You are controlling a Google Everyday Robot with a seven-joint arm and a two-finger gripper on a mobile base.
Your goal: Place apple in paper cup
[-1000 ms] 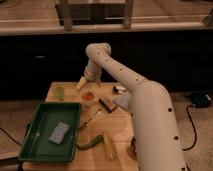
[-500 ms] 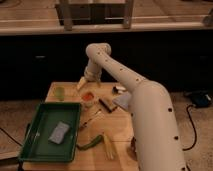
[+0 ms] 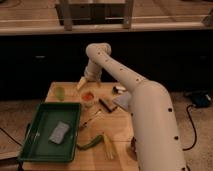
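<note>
Apple (image 3: 89, 95) sits inside the paper cup (image 3: 88, 101), mid-table: placing looks done. My gripper (image 3: 81, 84) hangs just above-left; it is open. Left: pull clear.

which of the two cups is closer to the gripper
The paper cup, the whitish one with the orange-red apple at its mouth, lies just below the gripper. The light-green cup stands farther left, near the table's edge.
</note>
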